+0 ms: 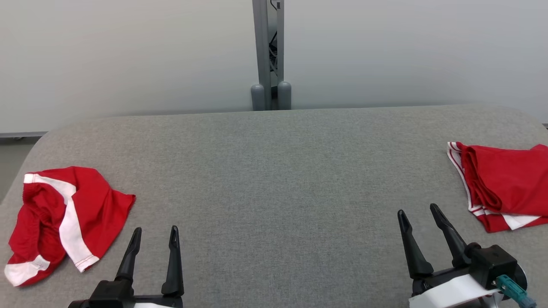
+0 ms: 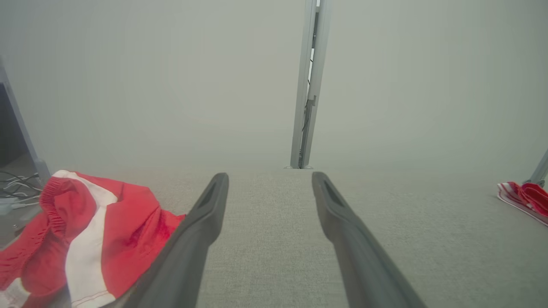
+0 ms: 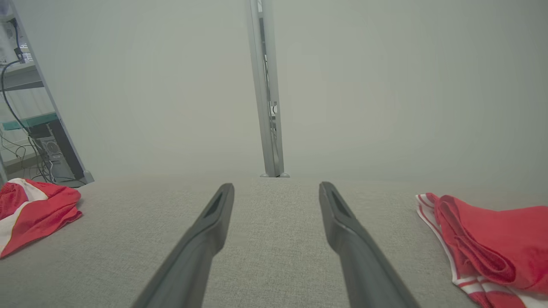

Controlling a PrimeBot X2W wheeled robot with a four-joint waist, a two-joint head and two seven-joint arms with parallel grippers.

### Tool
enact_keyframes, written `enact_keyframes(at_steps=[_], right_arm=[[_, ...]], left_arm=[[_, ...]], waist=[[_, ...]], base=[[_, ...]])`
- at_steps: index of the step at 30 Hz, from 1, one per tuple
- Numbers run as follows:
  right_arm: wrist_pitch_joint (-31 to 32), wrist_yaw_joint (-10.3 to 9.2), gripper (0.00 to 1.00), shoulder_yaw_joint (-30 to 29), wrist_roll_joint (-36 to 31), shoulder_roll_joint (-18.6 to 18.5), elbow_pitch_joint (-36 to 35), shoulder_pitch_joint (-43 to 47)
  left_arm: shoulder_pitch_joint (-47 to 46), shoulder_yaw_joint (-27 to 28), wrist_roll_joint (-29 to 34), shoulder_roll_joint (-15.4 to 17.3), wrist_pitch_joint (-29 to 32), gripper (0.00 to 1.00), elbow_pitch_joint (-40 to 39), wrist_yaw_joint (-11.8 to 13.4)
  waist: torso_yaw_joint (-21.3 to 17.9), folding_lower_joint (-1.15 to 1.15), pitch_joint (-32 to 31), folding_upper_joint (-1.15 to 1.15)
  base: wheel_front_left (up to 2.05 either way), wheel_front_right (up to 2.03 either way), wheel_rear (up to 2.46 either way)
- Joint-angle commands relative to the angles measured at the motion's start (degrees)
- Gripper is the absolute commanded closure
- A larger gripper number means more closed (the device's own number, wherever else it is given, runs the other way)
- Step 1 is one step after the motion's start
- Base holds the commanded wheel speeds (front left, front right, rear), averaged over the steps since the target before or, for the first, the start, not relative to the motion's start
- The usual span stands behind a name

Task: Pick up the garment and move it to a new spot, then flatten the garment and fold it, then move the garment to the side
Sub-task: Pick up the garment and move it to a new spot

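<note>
Plainly, both grippers are empty. The left gripper sits at the near left of the grey fabric-covered table. Its two dark fingers are spread apart and point toward the far edge, with the table's cloth showing between them. The right gripper sits at the near right, fingers likewise parted and holding nothing, angled a little to the left.

Two red garments lie on the table — one at each side. The crumpled garment is at the near left, bunched in a loose heap. A white stripe runs down it, its hems have white trim, and a gathered waistband is turned up on its left side. It lies just beside the left gripper, on that gripper's left. In the left wrist view its right edge passes behind the left finger; whether cloth and finger touch I cannot tell.

The folded garment lies at the right edge of the table, partly cut off by the head view's border. It is a flatter bundle with red-and-white striped trim along its left and near edges. It is near the right gripper — a little farther off and to the right — and apart from the fingers.

At the far edge, centred, a grey metal post rises in front of a pale wall. In the right wrist view a shelf with dangling cables stands beyond the table's far left corner.
</note>
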Motion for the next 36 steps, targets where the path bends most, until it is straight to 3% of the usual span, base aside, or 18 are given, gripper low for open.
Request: enact_keyframes(at_steps=[1, 23, 36], right_arm=[[-0.1, -0.02, 0.00, 0.0, 0.3, -0.2, 0.1, 0.2], [-0.1, -0.02, 0.00, 0.9, 0.2, 0.1, -1.1, -0.5], [-0.1, -0.02, 0.00, 1.0, 0.3, -0.2, -0.6, -0.4]], left_arm=[[-0.3, 0.1, 0.1, 0.2, -0.3, 0.00, -0.3, 0.2], [-0.6, 0.7, 0.3, 0.2, -0.3, 0.00, -3.5, 0.9], [-0.9, 0.3, -0.1, 0.2, -0.3, 0.00, -4.1, 1.4]], waist=[[1.1, 0.00, 0.1, 0.00], [17.2, 0.00, 2.0, 0.00], [24.0, 0.00, 2.1, 0.00]], base=[[0.00, 0.00, 0.00], [0.00, 0.00, 0.00], [0.00, 0.00, 0.00]])
